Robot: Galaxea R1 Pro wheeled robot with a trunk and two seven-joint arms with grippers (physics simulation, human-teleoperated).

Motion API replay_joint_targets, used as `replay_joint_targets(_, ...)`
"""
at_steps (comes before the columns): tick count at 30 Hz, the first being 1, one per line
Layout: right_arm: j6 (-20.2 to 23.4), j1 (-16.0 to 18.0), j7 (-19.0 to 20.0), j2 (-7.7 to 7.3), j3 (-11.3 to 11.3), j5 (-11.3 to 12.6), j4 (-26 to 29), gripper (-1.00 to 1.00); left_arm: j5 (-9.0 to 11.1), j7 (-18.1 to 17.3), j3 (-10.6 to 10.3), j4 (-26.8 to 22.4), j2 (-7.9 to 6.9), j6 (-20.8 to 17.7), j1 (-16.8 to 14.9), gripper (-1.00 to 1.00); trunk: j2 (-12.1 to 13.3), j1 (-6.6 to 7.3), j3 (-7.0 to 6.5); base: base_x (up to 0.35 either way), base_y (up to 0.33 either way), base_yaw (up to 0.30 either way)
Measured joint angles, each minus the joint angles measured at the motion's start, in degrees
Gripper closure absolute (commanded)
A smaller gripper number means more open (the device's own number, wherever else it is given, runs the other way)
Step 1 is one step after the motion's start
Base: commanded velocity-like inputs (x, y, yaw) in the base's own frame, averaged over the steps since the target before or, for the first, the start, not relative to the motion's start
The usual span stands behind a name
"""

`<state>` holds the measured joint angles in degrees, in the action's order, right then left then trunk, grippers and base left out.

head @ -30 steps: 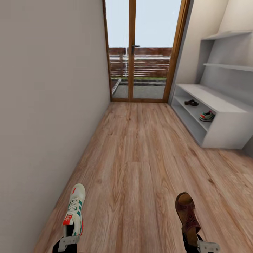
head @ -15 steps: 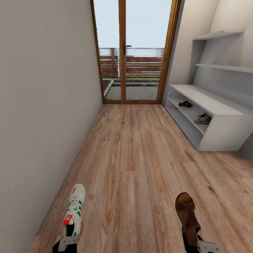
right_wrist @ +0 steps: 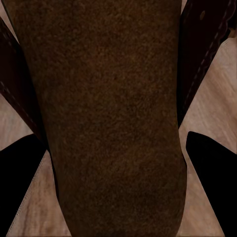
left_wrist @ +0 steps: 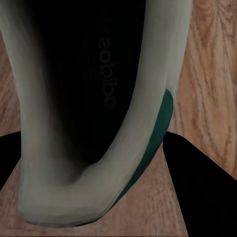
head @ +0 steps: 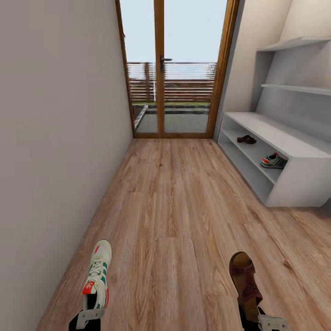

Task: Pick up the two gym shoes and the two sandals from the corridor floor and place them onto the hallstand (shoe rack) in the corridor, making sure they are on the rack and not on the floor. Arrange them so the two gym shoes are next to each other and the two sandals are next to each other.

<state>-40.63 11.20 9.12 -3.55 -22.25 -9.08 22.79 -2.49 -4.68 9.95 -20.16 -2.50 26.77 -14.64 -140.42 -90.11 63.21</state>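
Where the head view meets its lower edge, the corridor floor (head: pixel 179 216) of light brown wood-plank laminate is seen running forward between a plain pale wall (head: pixel 55 138) on the left and the hallstand (head: pixel 294 158) on the right, and it is closed at the far end by a wood-framed glass door (head: pixel 177 69), behind which a slatted fence is shown. At the near left, a cream-white gym shoe (head: pixel 97 276) with green stripes and a red tongue label is held by its heel in the left gripper (head: pixel 88 318), toe pointing away; in the left wrist view the dark inside of that shoe (left_wrist: pixel 94 98) is seen lying between the black fingers, so the gripper is closed around the heel. At the near right, a dark brown sandal (head: pixel 244 282) is likewise held at its heel end by the right gripper (head: pixel 271 323), and its suede insole (right_wrist: pixel 108 113) is seen between the dark fingers in the right wrist view. Both grippers are cut off by the lower edge, and their fingertips show at either side of the footwear in the wrist views. Farther off, on the upper of the hallstand's two open shelves, a second gym shoe (head: pixel 274 161) is set nearer and a second sandal (head: pixel 247 139) farther along, well apart. Stepped wall shelves (head: pixel 294 87) are mounted above the bench.
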Motion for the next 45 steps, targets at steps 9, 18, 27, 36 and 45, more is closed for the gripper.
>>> replay_joint_targets(9, 0.01, 0.00, 0.00, 0.00, -0.01, 0.00, 0.00, 1.00, 0.00, 0.00, 0.00, 0.00, 0.00, 0.03, 0.00, 1.00, 0.00, 0.00, 0.00, 0.340, 0.000, 0.000)
replay_joint_targets(18, 0.01, 0.00, 0.00, 0.00, -0.01, 0.00, 0.00, 1.00, 0.00, 0.00, 0.00, 0.00, 0.00, 0.04, 0.00, 1.00, 0.00, 0.00, 0.00, 0.340, 0.000, 0.000)
replay_joint_targets(27, 0.02, 0.00, 0.00, 0.00, -0.01, 0.00, 0.00, 1.00, 0.00, 0.00, -0.01, 0.02, 0.00, -0.02, 0.00, 1.00, 0.00, 0.00, 0.00, 0.340, 0.000, 0.000)
replay_joint_targets(36, 0.02, 0.00, 0.00, -0.01, -0.01, 0.00, -0.01, 1.00, 0.00, 0.00, 0.00, 0.08, 0.00, -0.03, 0.00, 1.00, 0.00, 0.00, 0.00, 0.340, 0.000, 0.000)
replay_joint_targets(45, -0.02, 0.00, 0.00, 0.00, -0.01, 0.00, -0.08, 1.00, 0.00, 0.00, 0.00, 0.03, 0.00, -0.03, 0.00, 1.00, 0.00, 0.00, 0.00, 0.340, 0.000, 0.000)
